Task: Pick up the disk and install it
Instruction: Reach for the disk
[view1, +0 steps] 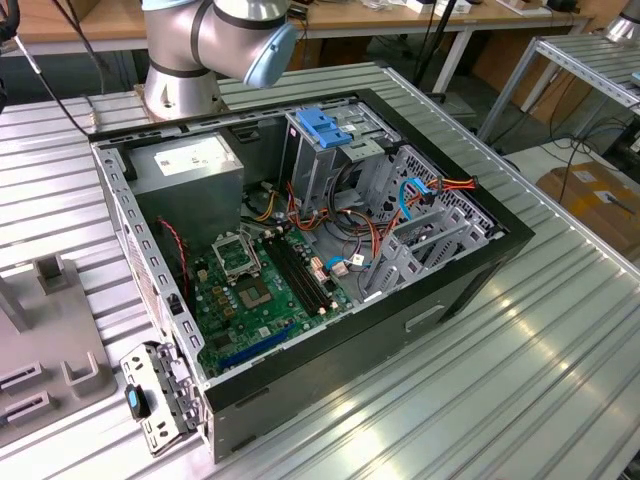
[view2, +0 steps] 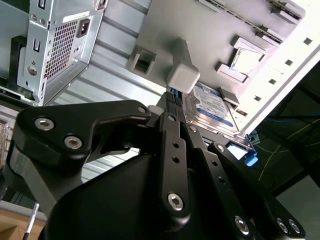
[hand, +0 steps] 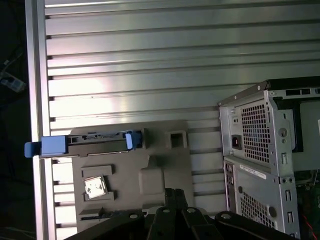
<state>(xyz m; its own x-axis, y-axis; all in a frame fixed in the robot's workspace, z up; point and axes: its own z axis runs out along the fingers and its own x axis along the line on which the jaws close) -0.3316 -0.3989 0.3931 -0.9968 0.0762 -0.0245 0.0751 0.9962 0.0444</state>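
— Blue rails, silver body: is the disk (hand: 90, 143) up yet?
— No. It stands on edge in a slot of the grey fixture (hand: 165, 167), which rests on the ribbed aluminium table (hand: 150, 60), outside the computer case (view1: 430, 290). By my reading no part of the task is done: the pick and the install are both left.
— And the gripper (view2: 171, 99)?
— In the second wrist view its black fingers (view2: 173, 127) are drawn together with nothing between them. The disk's labelled face lies just beyond the tips and off to one side. I see no contact.
— Does the first wrist view agree?
— Yes. There the tips hang over a bare part of the fixture, apart from the disk.
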